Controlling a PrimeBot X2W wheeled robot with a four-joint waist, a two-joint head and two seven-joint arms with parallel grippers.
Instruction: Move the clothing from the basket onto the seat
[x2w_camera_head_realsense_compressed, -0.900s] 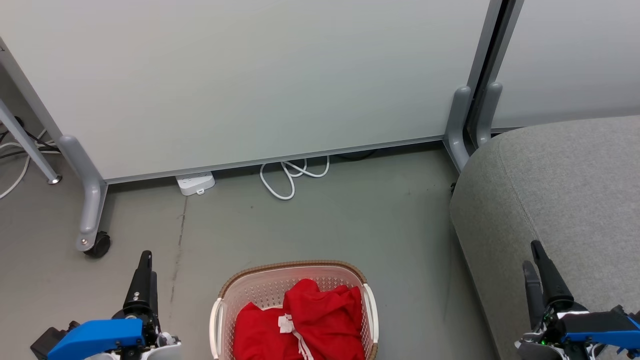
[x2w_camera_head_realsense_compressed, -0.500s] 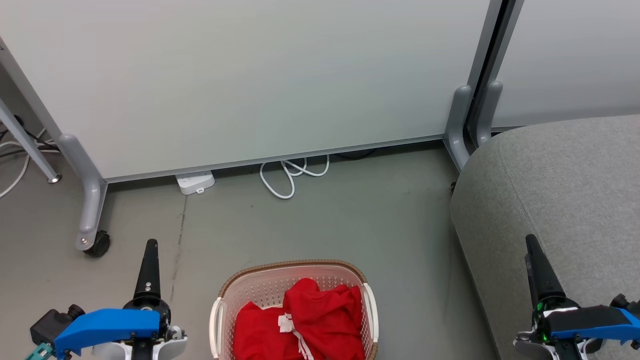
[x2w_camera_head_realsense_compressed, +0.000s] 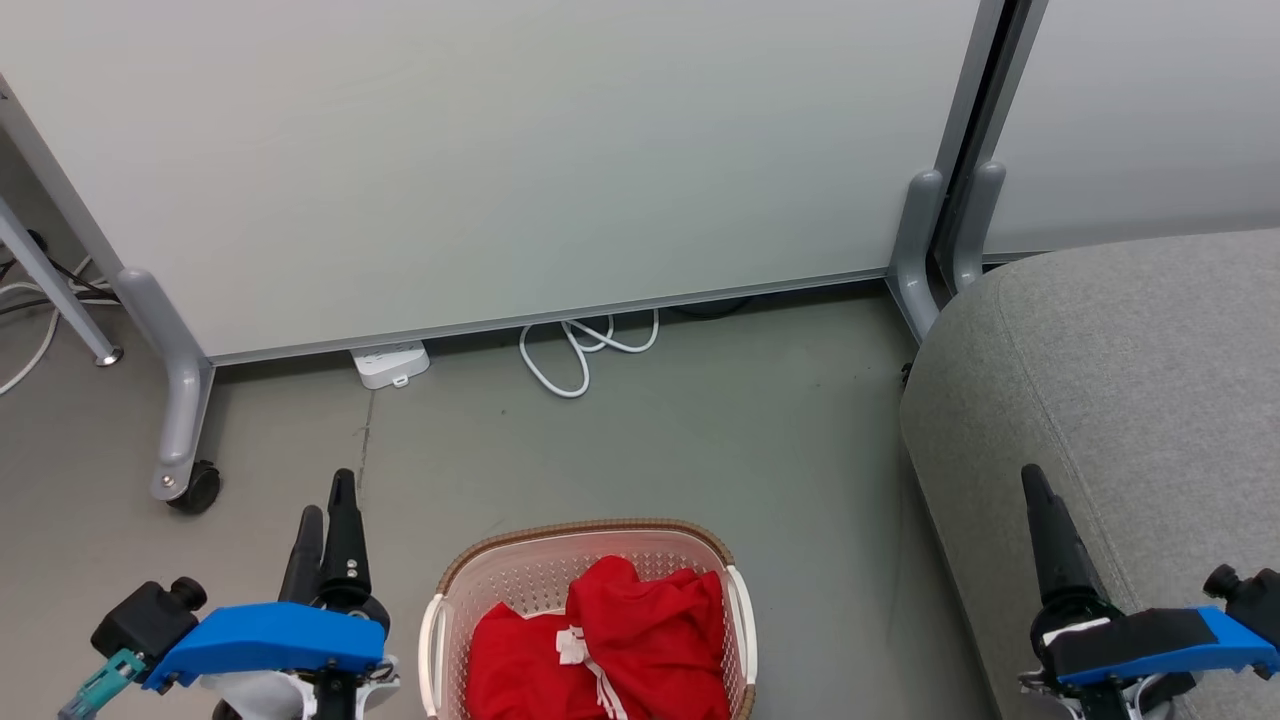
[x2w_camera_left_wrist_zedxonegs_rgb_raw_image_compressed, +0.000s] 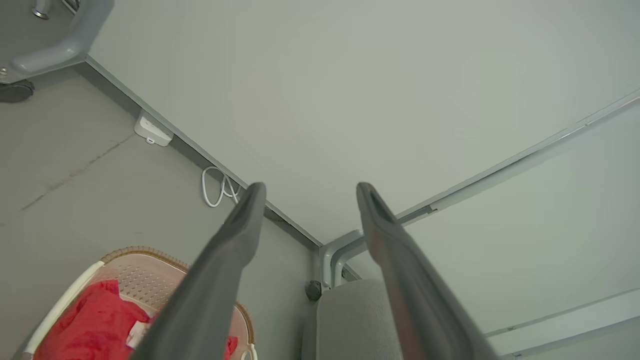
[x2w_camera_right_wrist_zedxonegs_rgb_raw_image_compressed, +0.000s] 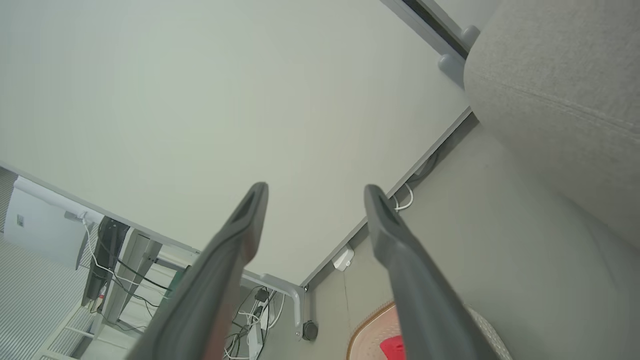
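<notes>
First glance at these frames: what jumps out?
The bright red clothing piled in the cream basket stands out, at bottom centre of the head view on the grey floor. To its right sits the big light grey seat. The left gripper and right gripper flank the basket, both open and holding nothing.

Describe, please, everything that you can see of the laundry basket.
The basket is cream-white perforated plastic, rounded rectangular, with a brown woven-look rim and white side handles. It stands upright on the grey floor, its near end cut off by the head view's bottom edge. Red clothing with white trim lies bunched inside, against its walls. The left pincer hangs beside it, apart; the seat is apart too.
</notes>
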